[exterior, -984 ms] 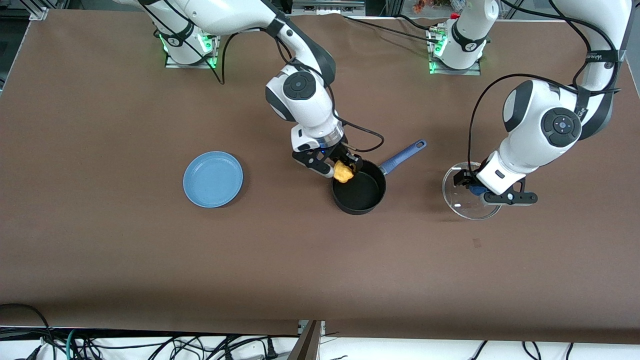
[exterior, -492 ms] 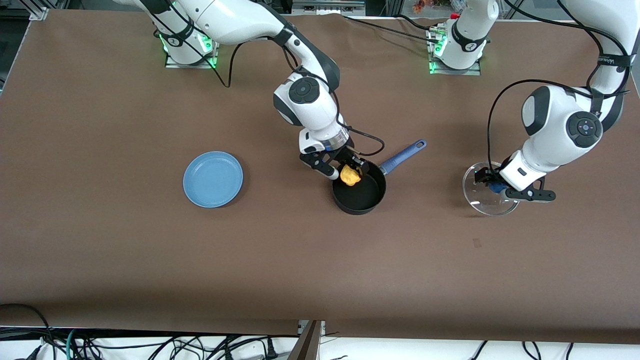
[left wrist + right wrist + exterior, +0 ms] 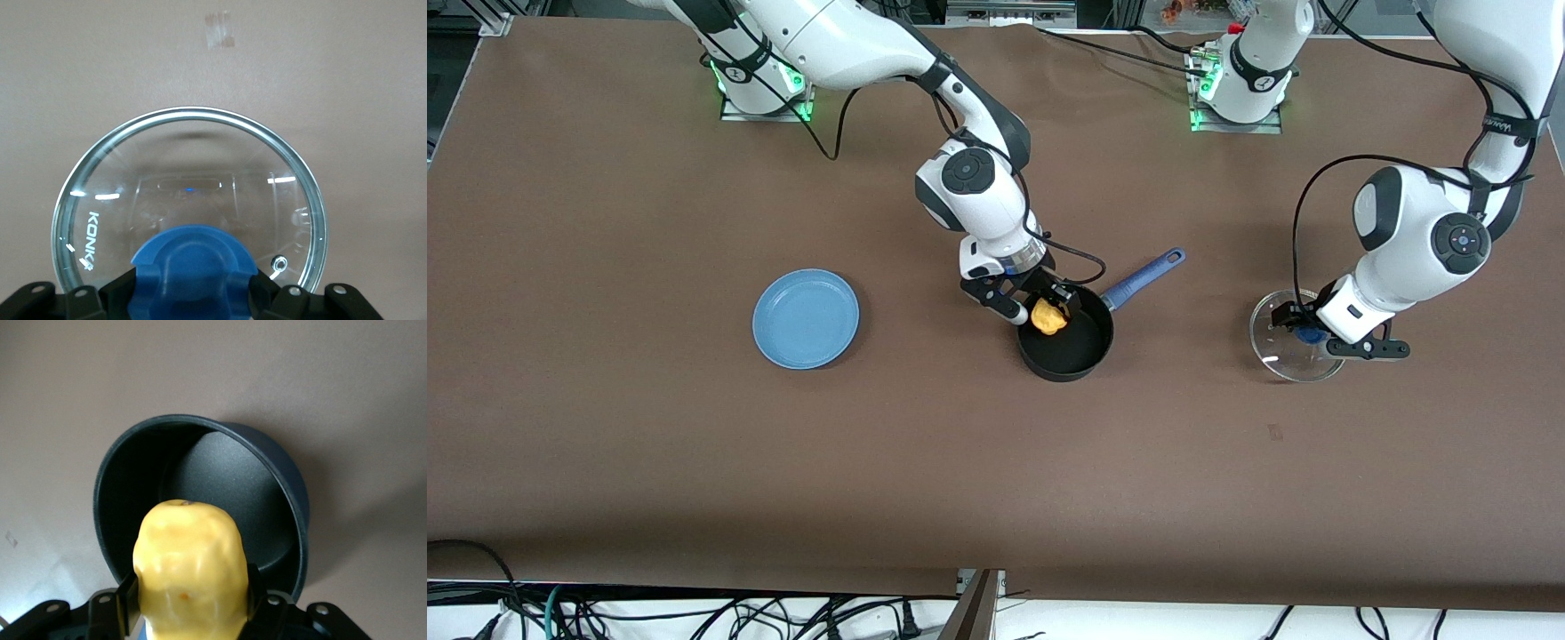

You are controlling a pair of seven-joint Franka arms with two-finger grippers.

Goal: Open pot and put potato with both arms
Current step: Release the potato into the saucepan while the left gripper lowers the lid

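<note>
The black pot [image 3: 1069, 347] stands open mid-table, its blue handle [image 3: 1144, 276] pointing toward the left arm's end. My right gripper [image 3: 1042, 308] is shut on the yellow-orange potato [image 3: 1048, 316] and holds it over the pot's rim; in the right wrist view the potato [image 3: 188, 570] hangs above the pot's empty inside [image 3: 227, 493]. My left gripper [image 3: 1307, 336] is shut on the blue knob [image 3: 192, 270] of the glass lid [image 3: 1291, 348], held low over the table toward the left arm's end. The lid [image 3: 193, 193] fills the left wrist view.
A flat light-blue plate [image 3: 806, 318] lies empty toward the right arm's end of the table. A small piece of clear tape [image 3: 1275, 432] is stuck to the brown table [image 3: 694, 462] nearer the front camera than the lid.
My right gripper has lowered the potato a little over the pot's rim. My left gripper has moved the lid away from the pot, toward the left arm's end, and lowered it.
</note>
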